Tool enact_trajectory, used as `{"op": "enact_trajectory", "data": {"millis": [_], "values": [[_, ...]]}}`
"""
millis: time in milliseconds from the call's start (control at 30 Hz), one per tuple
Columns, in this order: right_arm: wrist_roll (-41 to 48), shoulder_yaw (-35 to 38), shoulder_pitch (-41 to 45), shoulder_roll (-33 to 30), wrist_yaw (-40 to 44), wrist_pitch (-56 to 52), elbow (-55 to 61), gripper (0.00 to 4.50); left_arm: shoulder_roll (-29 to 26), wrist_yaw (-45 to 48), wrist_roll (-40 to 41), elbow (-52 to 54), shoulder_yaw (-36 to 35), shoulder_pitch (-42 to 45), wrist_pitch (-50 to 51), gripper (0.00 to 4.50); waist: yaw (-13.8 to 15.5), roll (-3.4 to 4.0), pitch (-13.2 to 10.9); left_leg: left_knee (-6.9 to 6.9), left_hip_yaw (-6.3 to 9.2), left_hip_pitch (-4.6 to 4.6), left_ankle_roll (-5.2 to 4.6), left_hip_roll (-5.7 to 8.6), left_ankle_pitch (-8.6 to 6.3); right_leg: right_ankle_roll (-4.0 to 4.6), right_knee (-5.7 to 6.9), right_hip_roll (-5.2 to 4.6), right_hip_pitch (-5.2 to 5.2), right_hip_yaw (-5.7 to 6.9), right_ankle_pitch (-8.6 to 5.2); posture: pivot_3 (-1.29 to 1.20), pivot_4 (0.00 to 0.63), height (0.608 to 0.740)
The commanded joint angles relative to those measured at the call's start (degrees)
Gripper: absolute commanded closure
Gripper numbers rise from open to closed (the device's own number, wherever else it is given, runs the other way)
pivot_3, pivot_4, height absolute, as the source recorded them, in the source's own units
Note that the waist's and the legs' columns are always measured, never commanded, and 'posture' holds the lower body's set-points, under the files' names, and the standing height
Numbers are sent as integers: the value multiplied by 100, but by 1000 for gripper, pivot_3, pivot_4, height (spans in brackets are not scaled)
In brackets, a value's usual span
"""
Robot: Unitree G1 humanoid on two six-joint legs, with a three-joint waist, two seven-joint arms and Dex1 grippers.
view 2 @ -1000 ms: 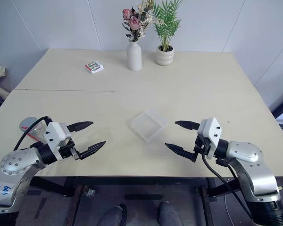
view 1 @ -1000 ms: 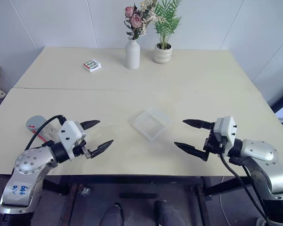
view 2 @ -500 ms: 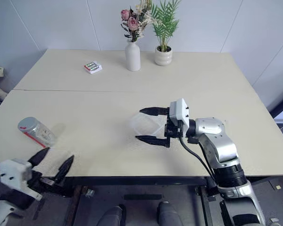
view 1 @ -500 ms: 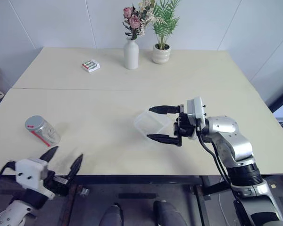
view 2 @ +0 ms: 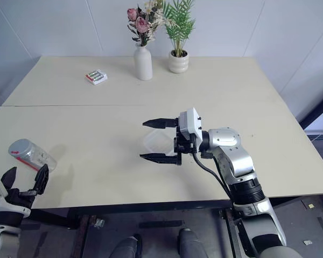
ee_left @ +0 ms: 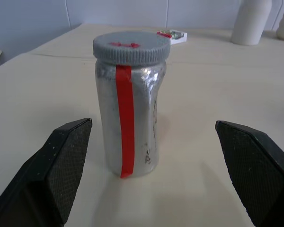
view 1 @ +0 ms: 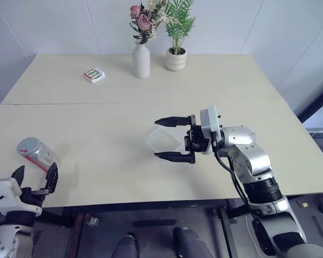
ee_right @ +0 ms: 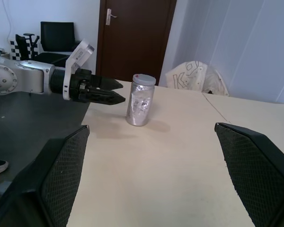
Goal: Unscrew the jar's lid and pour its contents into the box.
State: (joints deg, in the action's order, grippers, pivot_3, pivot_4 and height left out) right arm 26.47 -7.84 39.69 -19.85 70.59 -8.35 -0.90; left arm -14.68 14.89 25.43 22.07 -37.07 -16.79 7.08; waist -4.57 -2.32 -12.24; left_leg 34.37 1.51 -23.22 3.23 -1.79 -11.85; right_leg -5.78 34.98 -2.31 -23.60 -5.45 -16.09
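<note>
Two grippers, both spread wide and holding nothing. My left gripper [view 1: 35, 180] hovers at the table's [view 1: 107, 115] near left edge, just short of the upright silver jar [ee_left: 130, 101], whose grey lid [ee_left: 131, 46] is on. My right gripper [view 1: 169, 138] points leftward, its fingers straddling the clear plastic box [view 1: 162, 141] mid-table.

the jar [view 2: 28, 155] stands near the table's [view 2: 247, 113] left edge, lid on. the left gripper [view 2: 25, 181] hangs just off the front edge beside it, fingers spread, not touching. the right gripper [view 2: 159, 140] hovers mid-table, jaws wide, over the clear box [view 2: 160, 143]. a white vase [view 2: 142, 62], potted plant [view 2: 177, 60] and small packet [view 2: 96, 77] sit toward the far edge.
</note>
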Motion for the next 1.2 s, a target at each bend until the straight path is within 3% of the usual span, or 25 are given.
{"op": "enact_trajectory", "data": {"millis": [33, 633, 1200], "values": [[6, 61, 81, 25, -63, 129, 115, 0, -161, -29, -58, -32, -75, 55, -147, 48, -31, 0, 0, -3, -7, 4, 0, -1, 0, 0, 2, 2, -1, -7, 0, 0, 150, 740], [-34, 117, -73, -53, -432, 123, 312, 0, -762, -6, -84, -658, -35, 709, -106, 48, -25, -5, 3, 3, -44, 7, 0, -6, 1, -12, 10, 6, -11, -39, 7, 0, 150, 740], [-21, 76, -196, -11, -581, 128, 405, 0, -686, 44, 123, -354, -352, -34, -136, 48, -22, -6, 3, -7, -52, 8, 0, -8, 0, -12, 6, 6, -19, -48, 6, 0, 150, 740]]}}
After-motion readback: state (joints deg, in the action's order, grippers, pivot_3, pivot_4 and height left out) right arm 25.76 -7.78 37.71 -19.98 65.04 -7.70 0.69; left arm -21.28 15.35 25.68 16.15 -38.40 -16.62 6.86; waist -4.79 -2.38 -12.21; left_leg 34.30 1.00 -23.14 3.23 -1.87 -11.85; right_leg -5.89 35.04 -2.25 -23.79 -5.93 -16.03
